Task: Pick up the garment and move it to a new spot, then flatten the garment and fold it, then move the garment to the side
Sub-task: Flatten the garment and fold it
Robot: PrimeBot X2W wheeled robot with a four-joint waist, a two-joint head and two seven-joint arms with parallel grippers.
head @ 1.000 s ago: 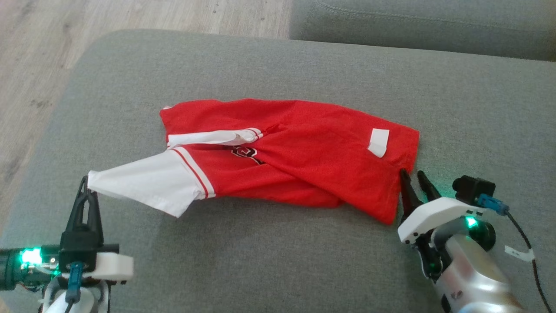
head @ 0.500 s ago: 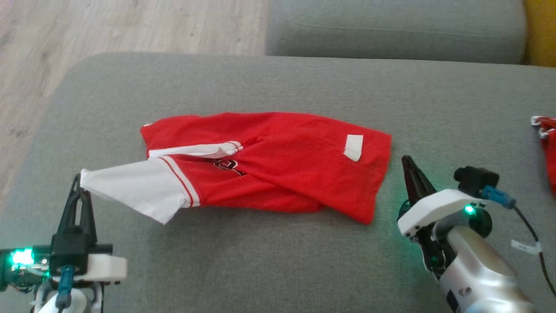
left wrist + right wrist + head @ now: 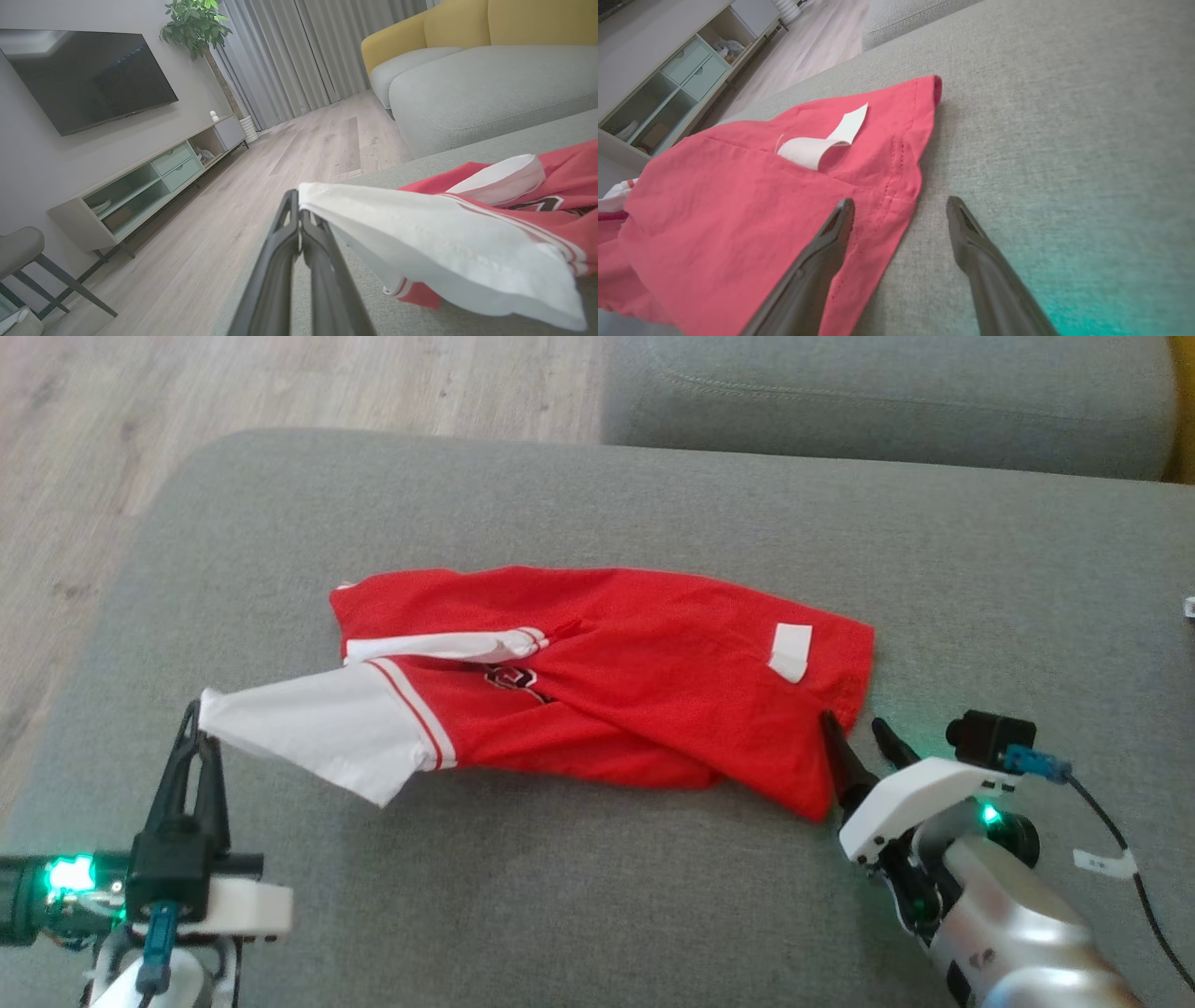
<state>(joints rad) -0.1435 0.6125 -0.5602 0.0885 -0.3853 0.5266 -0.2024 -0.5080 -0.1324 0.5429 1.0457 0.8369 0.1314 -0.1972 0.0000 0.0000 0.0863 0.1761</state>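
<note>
At the hem, the right gripper point(image 3: 851, 721) now stands with its jaws apart where they were pressed together, at the lower right corner of the red garment point(image 3: 635, 691). In the right wrist view one dark finger lies over the stitched red edge and the other over the bare grey sofa cushion point(image 3: 560, 896), so the hem runs between them; whether either finger touches the cloth cannot be told. The garment, a red jersey with white trim, lies crumpled in loose folds across the middle of the cushion, with a white label point(image 3: 791, 649) curling up near its right end and a dark emblem partly hidden in a crease. At the other end, the left gripper point(image 3: 193, 711) has its jaws clamped on the tip of the white sleeve point(image 3: 308, 728), which is pulled out taut toward the cushion's left front and held slightly above the fabric surface. Beyond the sofa, the left wrist view takes in a pale wooden floor point(image 3: 280, 163), a low cabinet point(image 3: 140, 186) under a wall-mounted television point(image 3: 88, 74), and a sofa with a yellow back point(image 3: 444, 32).
</note>
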